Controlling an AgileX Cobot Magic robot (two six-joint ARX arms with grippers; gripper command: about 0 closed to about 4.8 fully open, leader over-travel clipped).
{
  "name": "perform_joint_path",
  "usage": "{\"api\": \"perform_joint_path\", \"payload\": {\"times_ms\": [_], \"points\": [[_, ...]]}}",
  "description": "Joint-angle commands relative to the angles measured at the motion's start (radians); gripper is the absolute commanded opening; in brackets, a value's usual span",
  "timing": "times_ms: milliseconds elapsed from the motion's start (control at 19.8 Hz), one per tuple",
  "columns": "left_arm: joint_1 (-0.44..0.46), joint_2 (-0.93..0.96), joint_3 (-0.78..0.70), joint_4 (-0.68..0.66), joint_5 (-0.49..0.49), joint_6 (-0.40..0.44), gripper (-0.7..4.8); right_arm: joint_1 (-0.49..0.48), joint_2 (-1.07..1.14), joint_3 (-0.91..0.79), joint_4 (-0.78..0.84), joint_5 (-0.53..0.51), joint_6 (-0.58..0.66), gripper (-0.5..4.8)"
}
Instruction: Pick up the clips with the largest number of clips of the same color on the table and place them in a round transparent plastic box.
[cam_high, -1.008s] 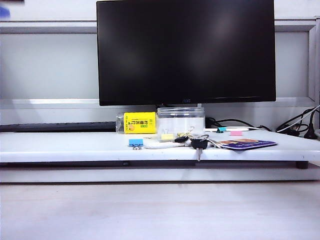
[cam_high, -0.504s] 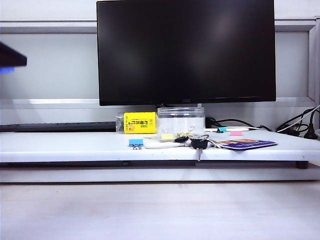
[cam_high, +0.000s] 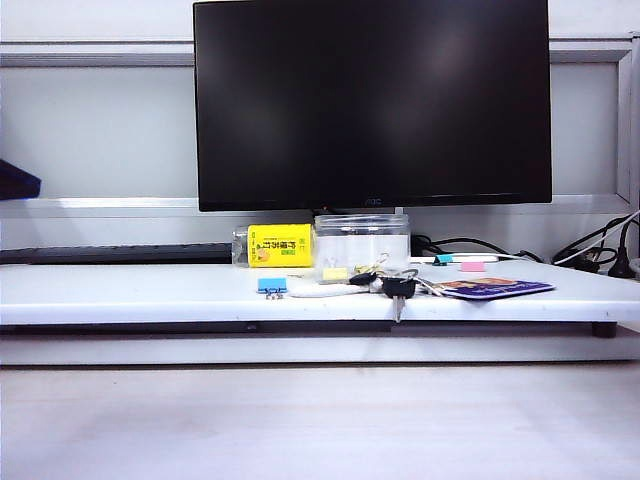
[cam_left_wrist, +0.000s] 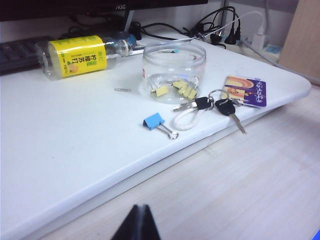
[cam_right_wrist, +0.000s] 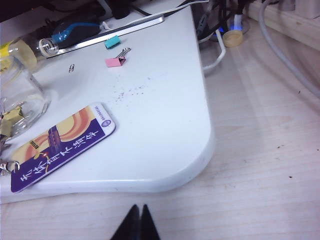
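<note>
Several pale-yellow clips (cam_left_wrist: 183, 90) lie inside the round transparent plastic box (cam_left_wrist: 174, 47), seen through its clear wall. The box stands on the white shelf in front of the monitor (cam_high: 362, 232). In the right wrist view only the box's side (cam_right_wrist: 20, 95) shows at the frame's edge, with clips (cam_right_wrist: 6, 125) in it. My left gripper (cam_left_wrist: 142, 209) is shut and empty, over the wooden table well short of the shelf. My right gripper (cam_right_wrist: 138, 209) is also shut and empty, just off the shelf's rounded corner.
On the white shelf (cam_left_wrist: 60, 150) lie a blue binder clip (cam_left_wrist: 154, 121), keys (cam_left_wrist: 220, 106), a purple card (cam_left_wrist: 246, 91), a yellow-labelled bottle (cam_left_wrist: 80, 50), a pink clip (cam_right_wrist: 115, 61) and a teal clip (cam_right_wrist: 112, 42). Cables (cam_right_wrist: 235, 30) trail behind. A dark arm part (cam_high: 15, 182) shows at the exterior view's left edge.
In the exterior view a dark arm part came in at the left edge and has since sunk lower. Nothing on the shelf has moved.
</note>
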Motion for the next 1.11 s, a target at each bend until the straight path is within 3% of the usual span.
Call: {"api": "perform_joint_path", "payload": {"times_ms": [50,202,302,504,655,1108], "points": [[0.000,0.000,-0.002,-0.010,0.000,0.035,-0.06,0.000,0.000,0.000,-0.008,0.026,-0.005,-0.02],[0.000,0.000,-0.002,-0.113,0.000,0.043,-0.06,0.000,0.000,0.000,-0.011,0.026,-0.013,-0.02],[0.000,0.000,-0.002,-0.170,0.000,0.043,-0.06,0.000,0.001,0.000,-0.012,0.040,-0.097,-0.02],[0.000,0.000,-0.002,-0.198,0.000,0.042,-0.06,0.000,0.002,0.000,-0.014,0.055,-0.157,-0.01],[0.000,0.000,-0.002,-0.253,0.008,-0.005,-0.05,0.000,0.002,0.000,-0.014,0.049,-0.157,-0.01],[0.000,-0.001,-0.002,-0.252,0.007,-0.006,-0.05,0.000,0.001,0.000,-0.004,0.032,-0.157,-0.01]]}}
